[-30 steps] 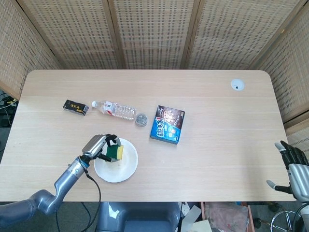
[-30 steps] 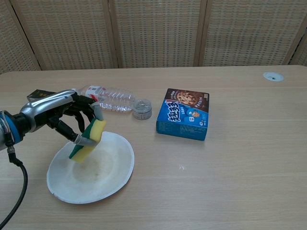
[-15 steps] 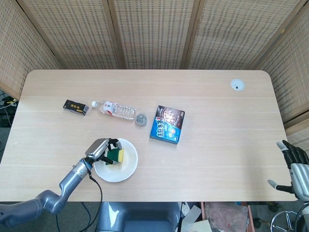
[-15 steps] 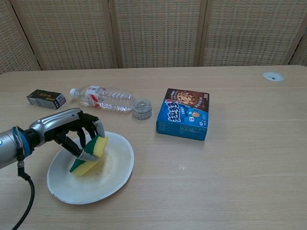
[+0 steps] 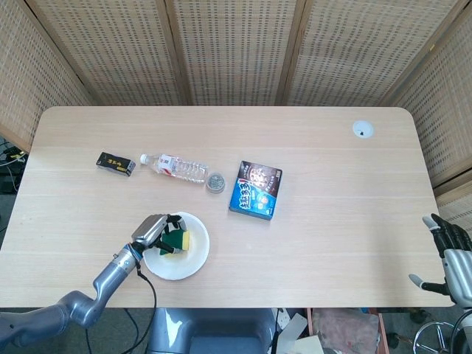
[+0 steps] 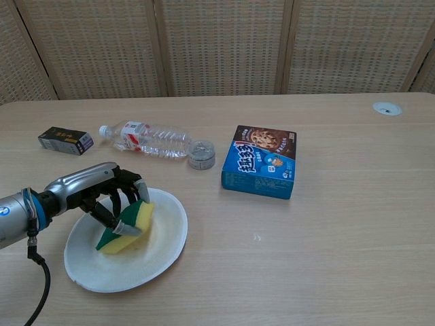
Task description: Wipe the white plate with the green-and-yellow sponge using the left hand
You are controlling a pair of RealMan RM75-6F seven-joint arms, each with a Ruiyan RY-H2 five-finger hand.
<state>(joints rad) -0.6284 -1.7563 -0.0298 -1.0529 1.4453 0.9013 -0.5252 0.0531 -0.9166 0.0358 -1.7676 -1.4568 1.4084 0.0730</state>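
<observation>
The white plate (image 5: 185, 262) (image 6: 163, 248) lies near the table's front left. My left hand (image 5: 153, 231) (image 6: 102, 193) grips the green-and-yellow sponge (image 5: 177, 240) (image 6: 131, 225) and presses it onto the plate's left part, fingers curled over its top. My right hand (image 5: 447, 251) hangs off the table's right front corner in the head view, fingers apart and holding nothing; the chest view does not show it.
A clear water bottle (image 5: 175, 168) (image 6: 148, 139) lies behind the plate with a small round tin (image 5: 215, 182) (image 6: 202, 155) at its right end. A blue snack box (image 5: 256, 189) (image 6: 262, 169) sits right of them. A black box (image 5: 116, 163) (image 6: 65, 141) lies far left.
My left hand has lowered the sponge from above the plate's rim down onto the plate and drawn it slightly toward the front. The plate has shifted a little leftward. The right hand barely moved.
</observation>
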